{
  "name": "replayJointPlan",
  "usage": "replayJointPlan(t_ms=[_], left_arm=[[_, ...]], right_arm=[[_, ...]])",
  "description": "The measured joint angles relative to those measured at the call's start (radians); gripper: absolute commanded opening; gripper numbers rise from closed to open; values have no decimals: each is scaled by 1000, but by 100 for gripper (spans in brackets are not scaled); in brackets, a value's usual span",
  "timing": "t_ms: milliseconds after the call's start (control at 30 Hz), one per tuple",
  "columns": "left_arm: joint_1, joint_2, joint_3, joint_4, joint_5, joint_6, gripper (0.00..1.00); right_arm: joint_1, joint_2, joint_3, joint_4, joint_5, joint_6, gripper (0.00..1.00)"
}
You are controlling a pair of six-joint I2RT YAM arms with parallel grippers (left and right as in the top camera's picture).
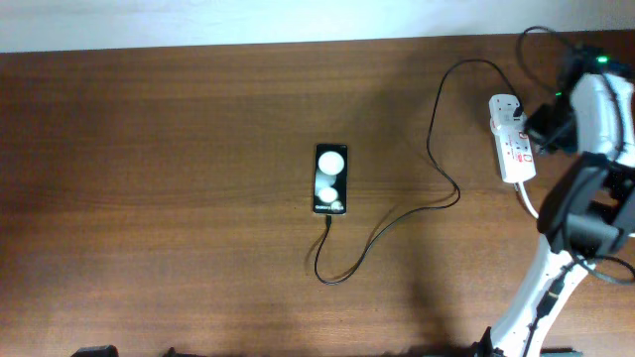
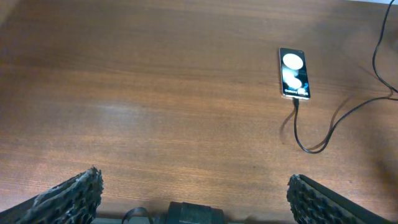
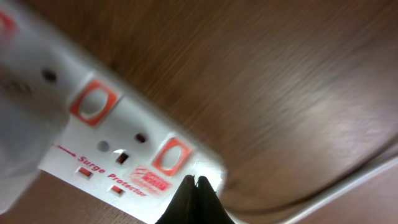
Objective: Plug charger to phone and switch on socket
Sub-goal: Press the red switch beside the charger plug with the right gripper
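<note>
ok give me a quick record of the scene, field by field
phone: flat on table, mid-scene
charger: tip at phone's lower end, seemingly plugged in; cable runs to socket's far end
socket: far right of table
left gripper: open, holding nothing
right gripper: shut, tips beside a red switch; contact unclear

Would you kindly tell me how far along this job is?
Done, apparently: the thin black charger cable reaches the flat black phone, with its plug in the white power strip. In hand: the shut right gripper hangs by a red switch. Remaining: pressing it; its state is unclear.
</note>
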Motion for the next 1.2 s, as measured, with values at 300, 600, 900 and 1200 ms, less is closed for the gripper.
replayJointPlan(t_ms=[300, 600, 900, 1200], left_arm=[[0, -64, 0, 7, 0, 0, 99], [0, -64, 0, 8, 0, 0, 99], [0, -64, 0, 7, 0, 0, 99], [0, -66, 0, 8, 0, 0, 99]], right_arm=[[-39, -51, 0, 134, -249, -44, 4], [-32, 33, 0, 186, -260, -45, 4], [4, 94, 5, 205, -217, -48, 4], [18, 83, 99, -23, -190, -53, 4]])
